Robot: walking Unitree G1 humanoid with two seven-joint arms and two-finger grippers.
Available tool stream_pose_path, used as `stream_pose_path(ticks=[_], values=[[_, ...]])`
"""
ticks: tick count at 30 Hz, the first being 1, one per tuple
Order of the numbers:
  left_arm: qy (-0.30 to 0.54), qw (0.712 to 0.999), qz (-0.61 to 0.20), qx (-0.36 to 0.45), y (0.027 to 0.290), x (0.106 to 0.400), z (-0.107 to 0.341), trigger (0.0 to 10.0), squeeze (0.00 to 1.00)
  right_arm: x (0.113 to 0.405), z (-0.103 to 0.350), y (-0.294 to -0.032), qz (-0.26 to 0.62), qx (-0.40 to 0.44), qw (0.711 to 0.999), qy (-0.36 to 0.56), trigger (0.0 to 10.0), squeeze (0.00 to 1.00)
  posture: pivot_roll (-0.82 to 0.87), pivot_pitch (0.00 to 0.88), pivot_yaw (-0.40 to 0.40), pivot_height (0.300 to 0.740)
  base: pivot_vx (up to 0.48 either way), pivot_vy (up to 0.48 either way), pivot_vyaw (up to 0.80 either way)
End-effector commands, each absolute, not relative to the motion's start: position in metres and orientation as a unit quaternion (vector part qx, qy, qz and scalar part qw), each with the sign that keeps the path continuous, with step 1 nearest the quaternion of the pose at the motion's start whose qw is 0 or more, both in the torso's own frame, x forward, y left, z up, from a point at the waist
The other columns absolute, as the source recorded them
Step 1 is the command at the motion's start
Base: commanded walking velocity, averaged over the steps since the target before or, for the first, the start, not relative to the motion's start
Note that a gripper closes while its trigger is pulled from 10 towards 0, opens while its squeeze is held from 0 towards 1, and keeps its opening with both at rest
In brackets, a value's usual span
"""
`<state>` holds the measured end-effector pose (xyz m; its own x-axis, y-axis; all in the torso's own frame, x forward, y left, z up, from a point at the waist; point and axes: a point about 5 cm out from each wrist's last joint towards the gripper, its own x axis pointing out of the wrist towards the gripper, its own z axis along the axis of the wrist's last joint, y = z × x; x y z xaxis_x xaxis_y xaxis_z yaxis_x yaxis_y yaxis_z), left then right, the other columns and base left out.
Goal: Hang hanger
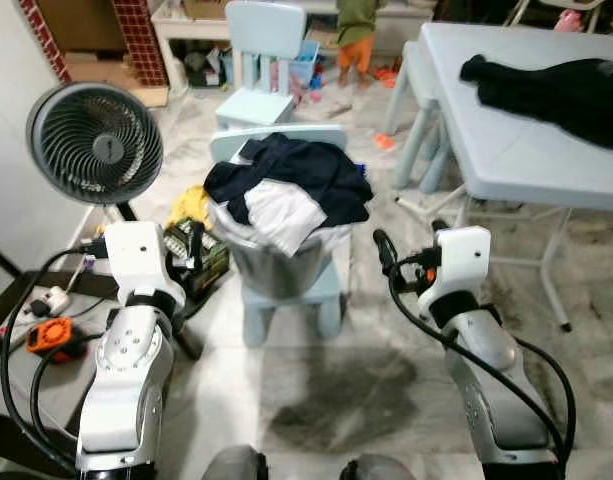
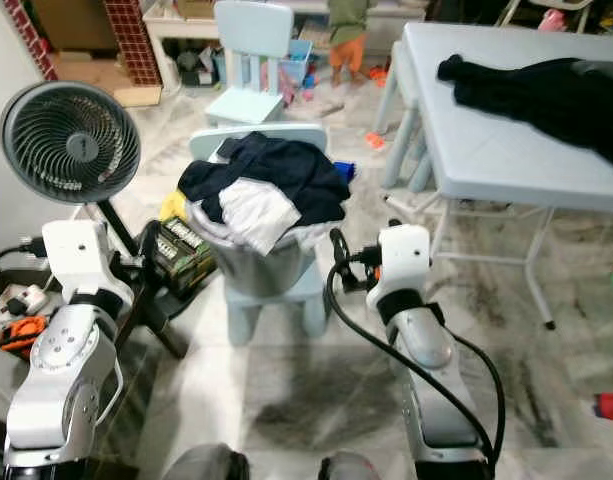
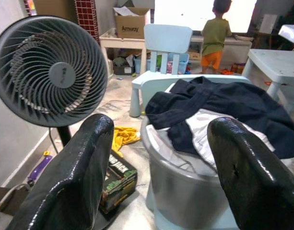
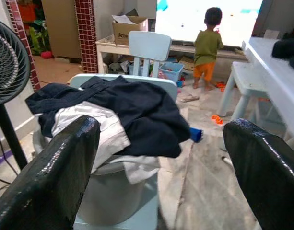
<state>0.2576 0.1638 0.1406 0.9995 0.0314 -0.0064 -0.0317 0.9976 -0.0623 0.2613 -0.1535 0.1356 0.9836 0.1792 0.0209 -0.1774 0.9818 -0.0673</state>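
Straight ahead of the robot, a grey laundry bin [image 1: 276,265] sits on a low pale-blue chair [image 1: 291,300], heaped with dark navy clothes [image 1: 296,175] and a white garment [image 1: 281,215]. No hanger can be made out among the heap or elsewhere. Both silver arms are raised on either side of the bin. The left gripper [image 3: 161,172] has its 2 black fingers [image 3: 79,172] spread wide, released and holding nothing, with the bin seen between them. The right gripper [image 4: 156,182] is likewise spread apart and empty, its fingers [image 4: 51,177] framing the same pile.

To the robot's left stands a round dark fan [image 1: 96,143], and near its base lie a yellow cloth [image 1: 189,205] and a green-and-black box [image 1: 198,255]. To the right is a pale-blue table [image 1: 506,130] with a black garment [image 1: 556,90] lying on it. Farther back stands a second pale-blue chair [image 1: 261,60], and beyond it a person [image 4: 206,43] in a green top and orange shorts.
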Motion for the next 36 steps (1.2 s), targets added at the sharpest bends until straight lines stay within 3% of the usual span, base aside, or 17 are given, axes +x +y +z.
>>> stream_pose_path(ticks=[1,36], values=[[-0.01,0.999,0.009,-0.034,0.163,0.259,0.146,10.0,0.0,0.26,0.137,-0.156,0.086,-0.033,0.996,-0.016,10.0,0.0,0.01,0.082,0.027,0.74,0.251,0.0,0.0],[-0.001,0.999,0.014,-0.042,0.161,0.261,0.14,10.0,0.0,0.262,0.135,-0.148,0.123,-0.049,0.991,-0.015,10.0,0.0,0.01,0.07,0.023,0.74,0.452,0.0,0.0]])
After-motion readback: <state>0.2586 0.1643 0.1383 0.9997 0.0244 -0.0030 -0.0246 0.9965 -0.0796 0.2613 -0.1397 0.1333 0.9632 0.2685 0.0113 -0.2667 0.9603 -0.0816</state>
